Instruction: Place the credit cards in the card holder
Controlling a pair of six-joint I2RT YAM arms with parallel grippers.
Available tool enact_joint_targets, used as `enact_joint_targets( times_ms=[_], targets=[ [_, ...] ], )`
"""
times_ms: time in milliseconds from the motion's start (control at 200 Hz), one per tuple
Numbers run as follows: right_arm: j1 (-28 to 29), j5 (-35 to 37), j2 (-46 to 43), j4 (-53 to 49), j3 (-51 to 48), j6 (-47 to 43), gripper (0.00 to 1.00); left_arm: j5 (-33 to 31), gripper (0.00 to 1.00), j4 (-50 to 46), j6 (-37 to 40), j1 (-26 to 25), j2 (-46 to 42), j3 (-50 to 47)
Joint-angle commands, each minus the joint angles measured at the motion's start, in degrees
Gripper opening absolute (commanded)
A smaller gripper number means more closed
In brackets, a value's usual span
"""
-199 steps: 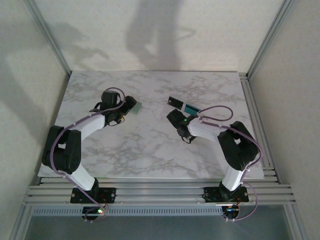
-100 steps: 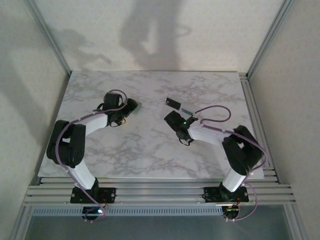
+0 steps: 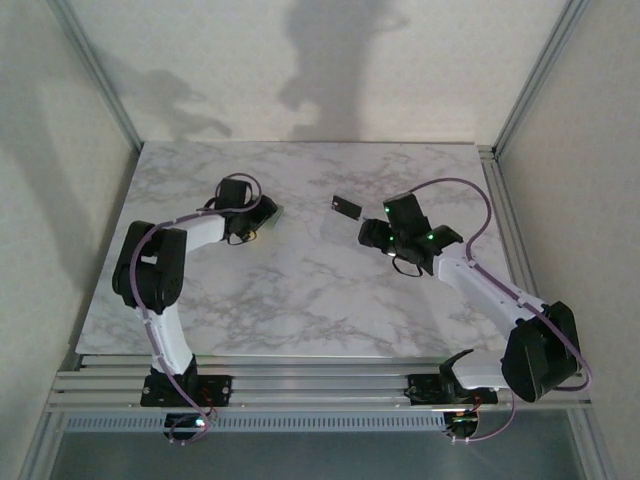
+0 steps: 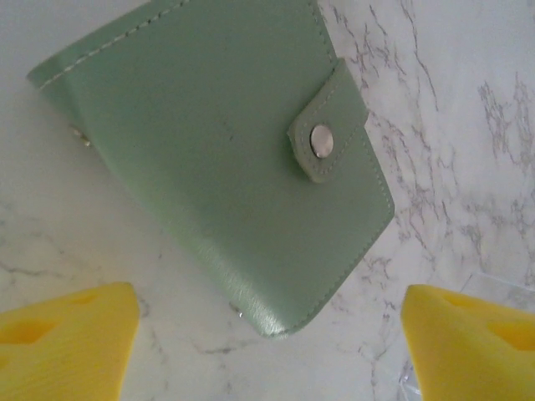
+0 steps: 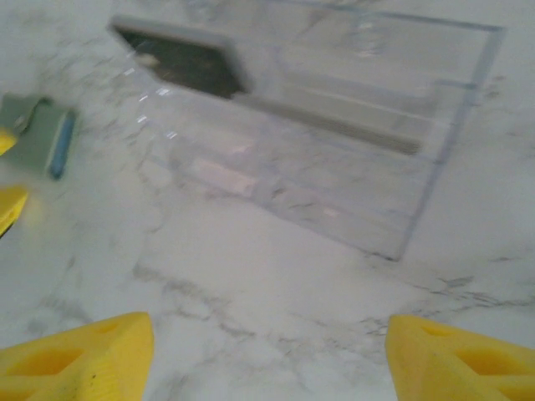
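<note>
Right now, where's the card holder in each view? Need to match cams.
Top external: card holder left of centre on the marble table, far half.
Left wrist: card holder across the upper centre, snap tab facing the camera, ahead of the yellow fingers.
Right wrist: small blurred grey-green shape at the left edge, probably it.
Shared landmark: the table's grey veining.

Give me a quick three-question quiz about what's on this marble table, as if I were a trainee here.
1. True or false: the card holder has its snap tab fastened.
2. The left gripper is: A) clamped on the holder; B) open around the holder's corner, not touching it; C) holding a card.
3. What lies on the table ahead of the open right gripper?
Key: 1 true; 2 B; 3 a clear plastic container.
</note>
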Motion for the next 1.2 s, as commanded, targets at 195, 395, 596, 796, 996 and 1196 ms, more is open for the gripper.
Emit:
enact_joint_targets(
  times_ms=[195, 395, 596, 796, 996, 1196],
  targets=[
    [-0.05, -10.94, 2.69, 3.35, 3.9, -7.18, 0.67, -4.11, 0.52, -5.16, 1.25, -0.37, 7.52, 8.32],
    [-0.06, -11.94, 4.55, 4.28, 4.98, -7.04, 0.66, -6.96, 0.13, -6.78, 3.37, -0.44, 7.49, 8.25],
    [0.33, -14.72, 8.05, 5.41, 7.5, -7.35, 0.65, -6.63, 0.0, -8.89, 7.56, -0.39, 5.3, 6.65],
    [3.72, -16.42, 14.49, 4.69, 13.29, -11.05, 0.66, -3.7, 0.0, -8.44, 8.96, -0.38, -1.27, 0.96],
    [8.84, -19.76, 25.29, 4.07, 23.79, -12.14, 0.65, 2.13, 0.0, -8.9, 8.49, -0.46, -10.57, -10.48],
    [13.74, -23.15, 33.26, 3.68, 29.06, -9.65, 0.63, 9.74, 0.0, -11.57, 10.12, -2.47, -21.01, -21.22]
  ],
)
